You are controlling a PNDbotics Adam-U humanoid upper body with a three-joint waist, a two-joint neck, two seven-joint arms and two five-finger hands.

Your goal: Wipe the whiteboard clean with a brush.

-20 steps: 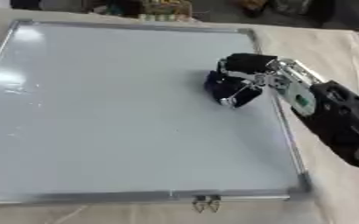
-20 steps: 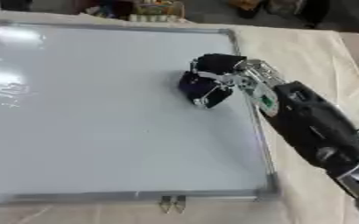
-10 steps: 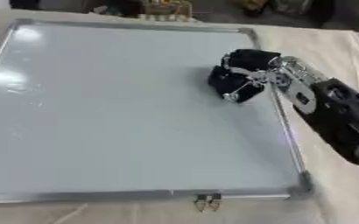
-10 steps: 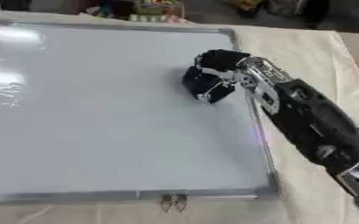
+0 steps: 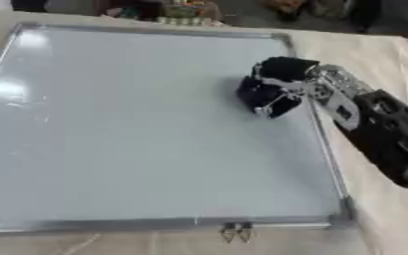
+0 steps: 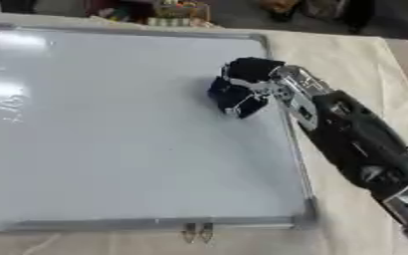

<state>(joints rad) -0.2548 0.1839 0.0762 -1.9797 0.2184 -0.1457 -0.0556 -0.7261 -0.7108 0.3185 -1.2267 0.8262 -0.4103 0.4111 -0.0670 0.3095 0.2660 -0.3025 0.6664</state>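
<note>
The brush point(image 5: 261, 97), a dark blue block, sits pressed on the whiteboard point(image 5: 138, 129) near its right rim, at about two o'clock from the board's middle. The right hand point(image 5: 281, 82) has its fingers curled round the brush from above, the black and silver forearm running off toward four o'clock. The board's surface looks blank and glossy. It lies flat on a cloth-covered bench point(image 5: 373, 55), with small metal clips point(image 5: 235, 231) at its six o'clock edge.

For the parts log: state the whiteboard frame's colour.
Silver metal frame around the whiteboard; the left eye view shows it best.
</note>
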